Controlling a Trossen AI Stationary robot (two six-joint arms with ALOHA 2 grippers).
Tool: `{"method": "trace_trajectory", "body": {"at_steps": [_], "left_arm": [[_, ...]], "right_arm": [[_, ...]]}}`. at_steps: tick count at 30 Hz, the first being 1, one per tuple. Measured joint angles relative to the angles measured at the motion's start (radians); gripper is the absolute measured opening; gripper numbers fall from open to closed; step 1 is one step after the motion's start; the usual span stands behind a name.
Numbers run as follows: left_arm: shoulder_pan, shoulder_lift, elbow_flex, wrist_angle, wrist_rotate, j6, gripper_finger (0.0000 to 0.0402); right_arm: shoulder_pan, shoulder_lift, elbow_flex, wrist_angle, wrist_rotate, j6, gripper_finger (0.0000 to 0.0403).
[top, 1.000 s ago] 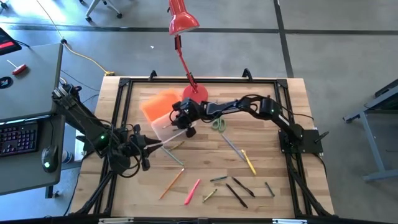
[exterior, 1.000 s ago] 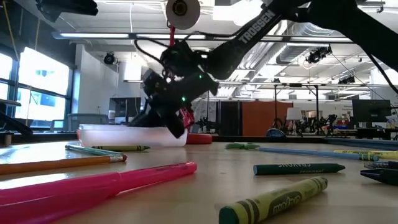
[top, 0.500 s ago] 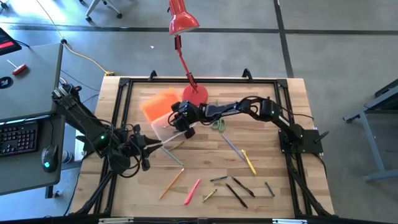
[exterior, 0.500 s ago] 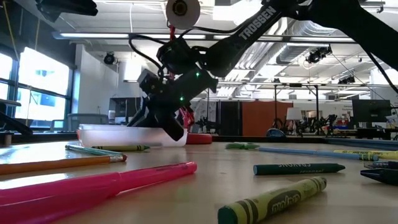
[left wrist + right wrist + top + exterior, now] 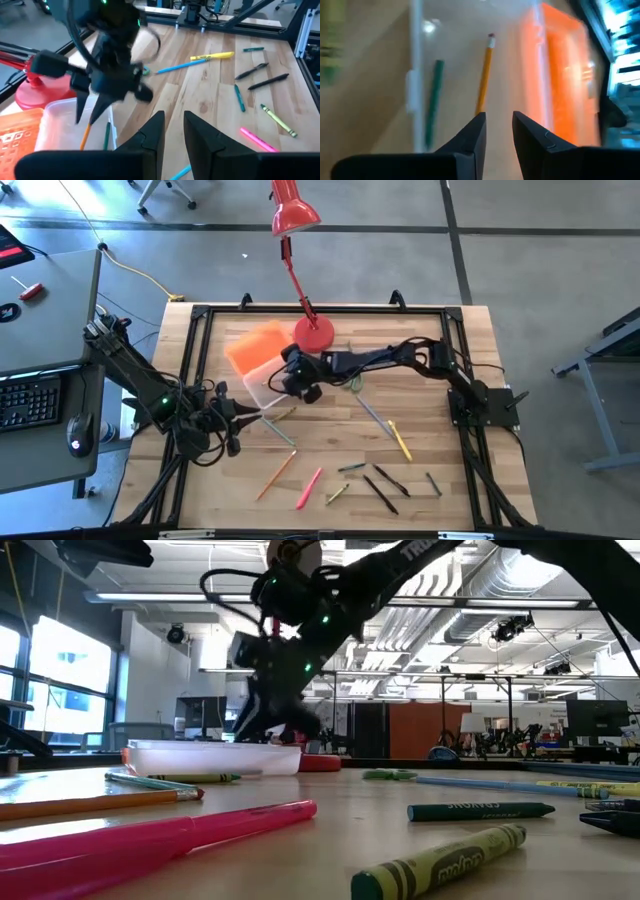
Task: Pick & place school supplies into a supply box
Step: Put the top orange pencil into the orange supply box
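Observation:
The clear supply box (image 5: 262, 380) stands on the table at the far left of centre, its orange lid (image 5: 255, 345) open beside it. An orange pencil (image 5: 485, 75) and a green pen (image 5: 434, 100) lie inside the box. My right gripper (image 5: 283, 383) hovers above the box, pointing down into it, fingers a little apart and empty; it also shows in the left wrist view (image 5: 90, 112). My left gripper (image 5: 240, 425) waits near the table's left edge, fingers a narrow gap apart, empty. Other supplies lie loose on the table.
The red lamp's base (image 5: 313, 330) stands just behind the box. Green-handled scissors (image 5: 350, 380) lie to the box's right. A blue pen (image 5: 372, 415), a yellow marker (image 5: 400, 440), a pink marker (image 5: 308, 488), an orange pencil (image 5: 275, 475) and black pens (image 5: 380, 492) lie toward the near edge.
My right gripper has risen a little from low at the box, staying over the box.

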Motion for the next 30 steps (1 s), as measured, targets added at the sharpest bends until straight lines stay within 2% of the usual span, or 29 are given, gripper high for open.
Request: {"method": "trace_trajectory", "body": {"at_steps": [2, 8, 19, 23, 30], "left_arm": [[0.000, 0.000, 0.000, -0.007, 0.002, 0.000, 0.0101], [0.000, 0.000, 0.000, -0.018, 0.002, -0.002, 0.0101], [0.000, 0.000, 0.000, -0.017, 0.001, -0.004, 0.0101], [0.000, 0.000, 0.000, -0.017, 0.000, -0.004, 0.0101], [0.000, 0.000, 0.000, -0.017, -0.002, -0.004, 0.0101]], "right_arm": [[-0.007, -0.017, 0.000, -0.037, -0.033, 0.022, 0.0074], [-0.033, -0.018, -0.001, -0.133, -0.047, 0.072, 0.0073], [-0.062, -0.018, -0.001, -0.155, -0.088, 0.104, 0.0073], [-0.072, -0.017, -0.001, -0.175, -0.164, 0.110, 0.0073], [-0.076, -0.017, -0.001, -0.174, -0.138, 0.110, 0.0073]]}}
